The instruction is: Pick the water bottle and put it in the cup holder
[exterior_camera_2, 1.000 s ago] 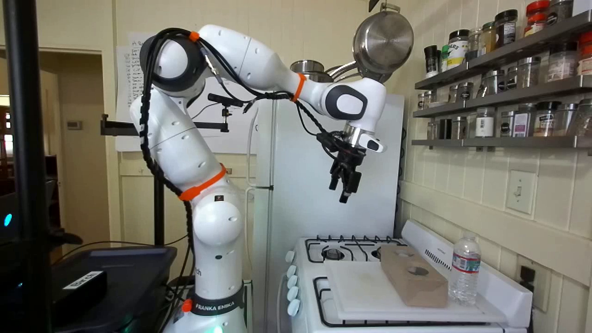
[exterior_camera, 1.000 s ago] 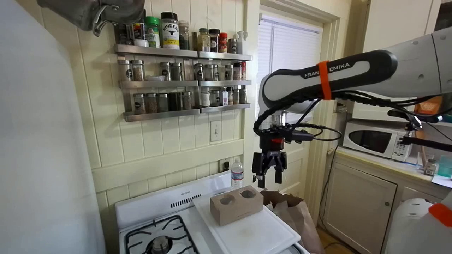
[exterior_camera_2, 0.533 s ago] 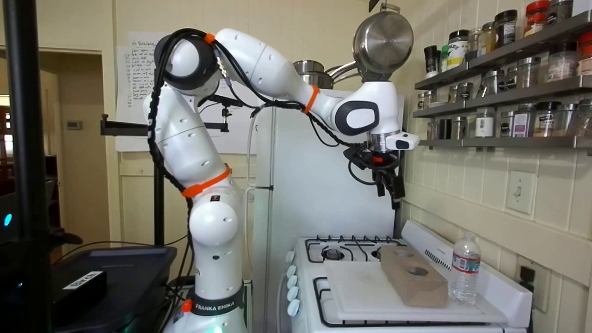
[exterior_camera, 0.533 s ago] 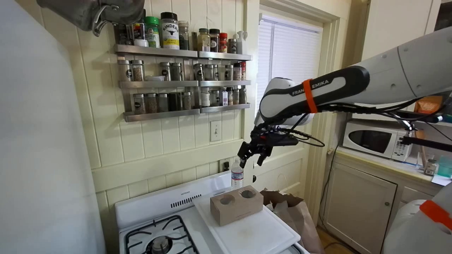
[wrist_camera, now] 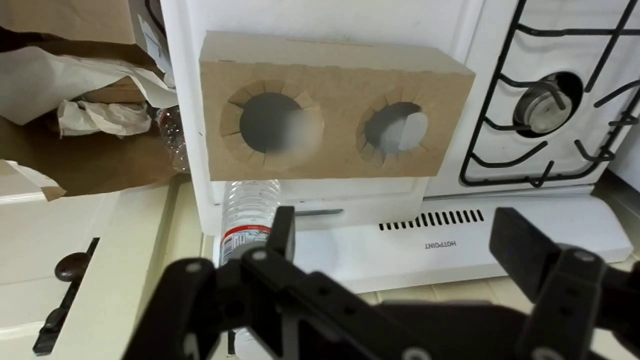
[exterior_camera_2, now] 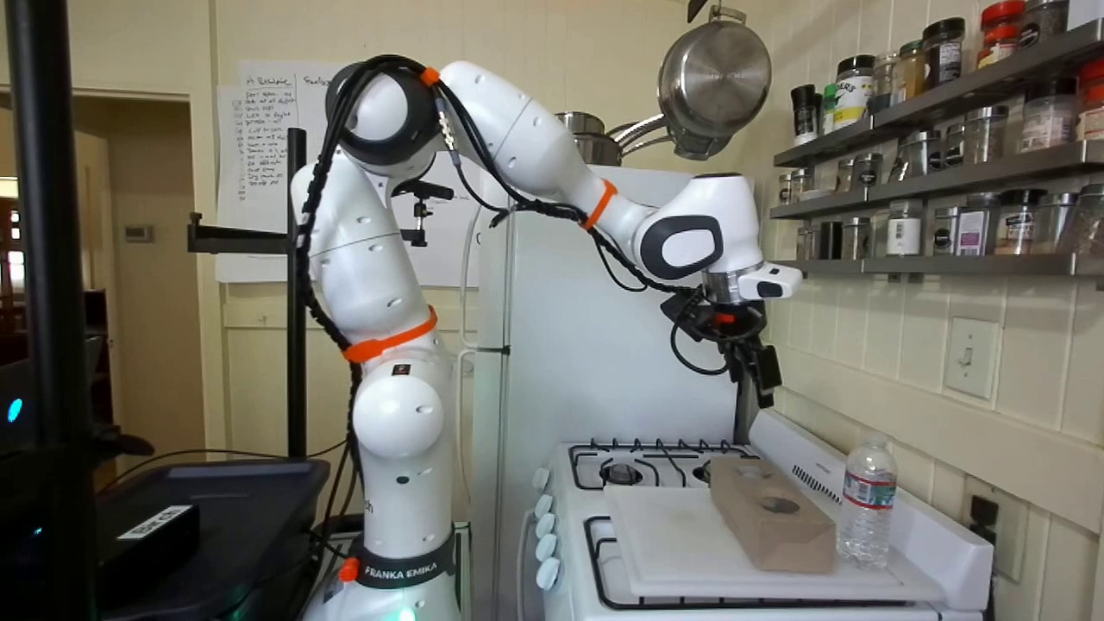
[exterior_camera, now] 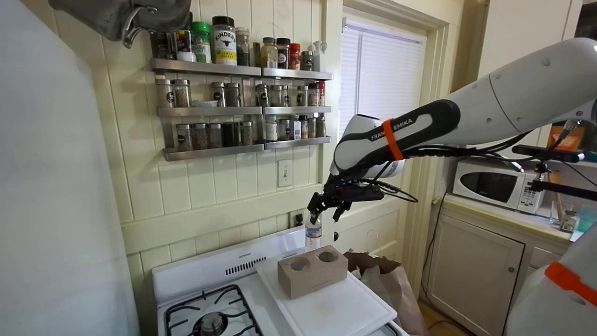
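The water bottle, clear with a red, white and blue label, stands upright behind the cup holder in one exterior view and to its right in the other. In the wrist view the bottle (wrist_camera: 247,207) is at left, its upper part hidden behind a finger. The cup holder is a tan cardboard box with two round holes in its top (exterior_camera: 317,278) (exterior_camera_2: 780,543) (wrist_camera: 337,125). My gripper (exterior_camera: 325,217) (exterior_camera_2: 752,390) (wrist_camera: 395,235) is open, tilted and empty above the stove's back area. In the wrist view the bottle lies outside the jaws, beyond the left finger.
The holder stands on a white board (exterior_camera: 336,312) laid over the stove. Black burner grates (wrist_camera: 550,172) lie beside it. The stove's raised back panel (exterior_camera_2: 940,552) and the wall stand behind the bottle. A paper bag (exterior_camera: 392,289) is beside the stove. Spice shelves (exterior_camera_2: 931,263) jut from the wall.
My gripper has moved toward the back wall, tilted, and recently come a little lower. The bottle and the cup holder have not moved.
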Controlling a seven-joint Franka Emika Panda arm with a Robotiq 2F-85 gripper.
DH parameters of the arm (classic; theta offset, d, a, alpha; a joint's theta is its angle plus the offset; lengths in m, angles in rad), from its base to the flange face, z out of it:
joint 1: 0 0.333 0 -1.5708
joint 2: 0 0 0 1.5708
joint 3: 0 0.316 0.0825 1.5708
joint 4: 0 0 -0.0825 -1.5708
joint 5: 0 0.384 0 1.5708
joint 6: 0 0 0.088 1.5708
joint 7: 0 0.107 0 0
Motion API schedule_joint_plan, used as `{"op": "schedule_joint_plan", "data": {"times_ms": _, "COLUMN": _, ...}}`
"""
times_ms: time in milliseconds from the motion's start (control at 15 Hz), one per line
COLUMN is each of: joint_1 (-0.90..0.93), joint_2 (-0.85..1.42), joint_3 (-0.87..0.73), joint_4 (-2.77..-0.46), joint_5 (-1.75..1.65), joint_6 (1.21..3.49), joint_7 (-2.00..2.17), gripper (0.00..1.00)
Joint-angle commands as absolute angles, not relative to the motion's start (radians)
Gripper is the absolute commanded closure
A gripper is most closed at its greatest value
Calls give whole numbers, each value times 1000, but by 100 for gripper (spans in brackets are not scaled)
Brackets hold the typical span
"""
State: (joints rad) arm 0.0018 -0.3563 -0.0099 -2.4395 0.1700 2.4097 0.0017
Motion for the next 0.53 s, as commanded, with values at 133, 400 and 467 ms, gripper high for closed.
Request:
{"op": "schedule_joint_plan", "data": {"times_ms": 133, "joint_1": -69, "joint_2": -242, "joint_3": 6, "joint_4": -2451, "joint_5": 25, "joint_6": 2686, "joint_7": 109, "gripper": 0}}
{"op": "schedule_joint_plan", "data": {"times_ms": 400, "joint_1": -122, "joint_2": -141, "joint_3": 27, "joint_4": -2416, "joint_5": -115, "joint_6": 2818, "joint_7": 209, "gripper": 0}}
{"op": "schedule_joint_plan", "data": {"times_ms": 467, "joint_1": -129, "joint_2": -117, "joint_3": 30, "joint_4": -2400, "joint_5": -148, "joint_6": 2827, "joint_7": 232, "gripper": 0}}
